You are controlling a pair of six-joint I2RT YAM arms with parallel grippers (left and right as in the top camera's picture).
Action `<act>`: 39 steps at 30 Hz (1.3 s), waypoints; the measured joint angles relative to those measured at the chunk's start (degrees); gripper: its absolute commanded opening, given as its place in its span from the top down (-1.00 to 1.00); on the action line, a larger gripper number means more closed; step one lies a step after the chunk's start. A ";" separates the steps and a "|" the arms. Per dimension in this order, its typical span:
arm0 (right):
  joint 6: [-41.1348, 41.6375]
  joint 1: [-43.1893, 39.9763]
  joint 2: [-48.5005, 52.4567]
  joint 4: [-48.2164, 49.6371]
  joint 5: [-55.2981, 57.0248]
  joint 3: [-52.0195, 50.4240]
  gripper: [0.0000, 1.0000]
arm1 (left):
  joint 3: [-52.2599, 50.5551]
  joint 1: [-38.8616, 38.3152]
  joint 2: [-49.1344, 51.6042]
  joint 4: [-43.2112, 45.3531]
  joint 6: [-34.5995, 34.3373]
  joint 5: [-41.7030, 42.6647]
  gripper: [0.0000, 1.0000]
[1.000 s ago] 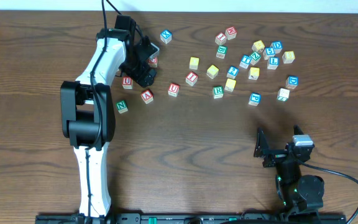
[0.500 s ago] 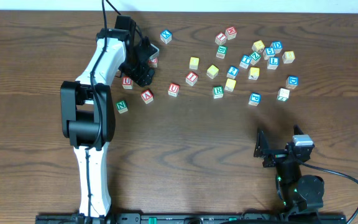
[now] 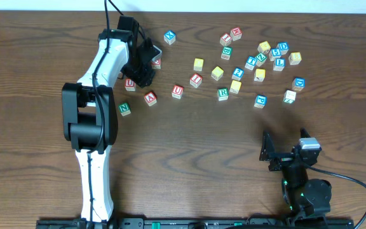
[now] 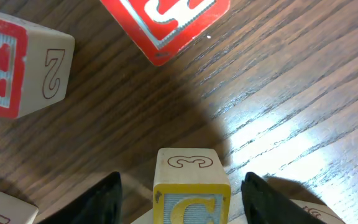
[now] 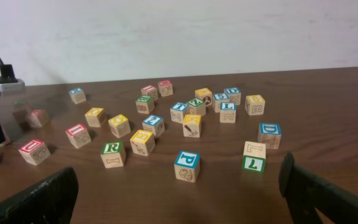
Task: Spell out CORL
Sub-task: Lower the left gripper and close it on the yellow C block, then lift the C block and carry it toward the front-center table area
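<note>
C cube (image 4: 191,193), yellow-faced, is sitting on the worktop (image 4: 291,124) between the left jaws; I am closing them around it, not touching it yet. The right jaws are resting spread, well apart.

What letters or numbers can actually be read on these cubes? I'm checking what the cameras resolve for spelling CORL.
"C" and "3": yellow cube, left wrist view.
"2": side of the red-lettered cube, same view.
"R", green: white-faced cube, right wrist view.
"P", blue: front blue cube.
"L", blue: rear blue cube.
"N", green: green-framed cube, overhead view.
Remaining cubes: some readable, like the blue "D" in the right wrist view; others too small or blurred.
</note>
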 measured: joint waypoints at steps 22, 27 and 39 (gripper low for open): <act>0.00 0.00 0.00 0.00 0.00 0.00 -0.99 | -1.14 0.00 0.00 0.15 0.07 -0.02 0.45; 0.00 0.02 0.00 0.00 0.00 0.00 -0.99 | -1.14 0.00 0.00 0.13 -0.15 -0.02 0.45; 0.00 0.00 0.00 0.00 0.00 0.00 -0.98 | -1.11 0.00 -18.10 -0.31 -7.37 0.00 0.57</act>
